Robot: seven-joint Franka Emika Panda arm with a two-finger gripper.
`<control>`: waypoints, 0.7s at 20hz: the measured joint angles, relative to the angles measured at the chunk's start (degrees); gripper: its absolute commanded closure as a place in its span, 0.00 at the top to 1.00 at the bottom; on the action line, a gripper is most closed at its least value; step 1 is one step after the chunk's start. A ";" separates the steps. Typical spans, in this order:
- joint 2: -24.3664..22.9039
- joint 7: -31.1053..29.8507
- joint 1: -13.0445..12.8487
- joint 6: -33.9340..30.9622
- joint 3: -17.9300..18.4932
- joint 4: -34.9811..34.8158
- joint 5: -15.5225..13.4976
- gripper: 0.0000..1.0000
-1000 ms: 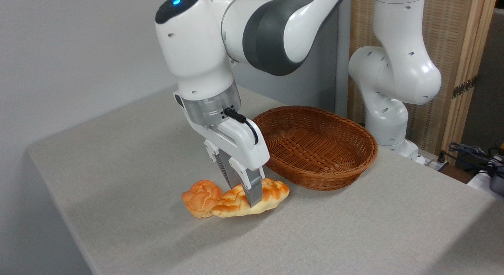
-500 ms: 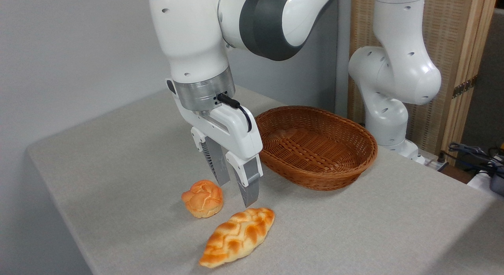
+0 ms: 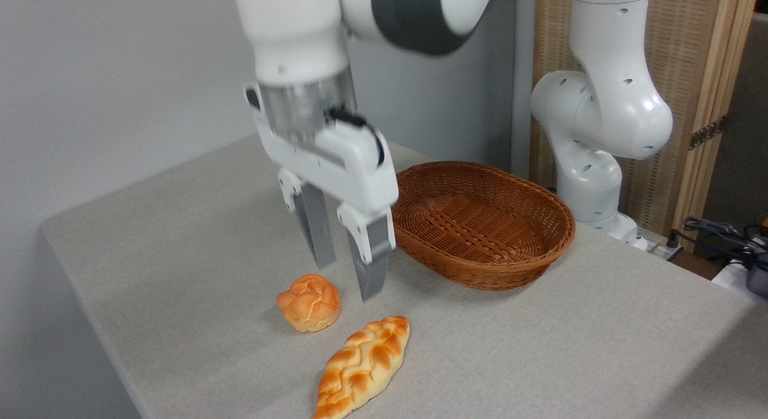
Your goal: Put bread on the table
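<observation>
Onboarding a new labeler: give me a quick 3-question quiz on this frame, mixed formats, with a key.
1. True or false: the braided loaf lies inside the wicker basket.
2. The hand is: A) shut on the loaf, B) open and holding nothing, C) shut on the round bun.
3. Fill in: the loaf rests on the ____.

Key: 1 false; 2 B; 3 table.

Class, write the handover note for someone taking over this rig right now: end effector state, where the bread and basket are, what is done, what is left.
End effector: open, empty, in the air above the table, blurred by motion.
Braided loaf: lying flat on the table near the front edge, apart from the small round bun.
Wicker basket: looks empty, to the right.
Done: bread is on the table.
Left: probably only clearing the arm away.
</observation>
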 measured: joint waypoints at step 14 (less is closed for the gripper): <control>-2.39 -5.08 -0.19 -13.90 -7.09 9.23 -2.24 1.00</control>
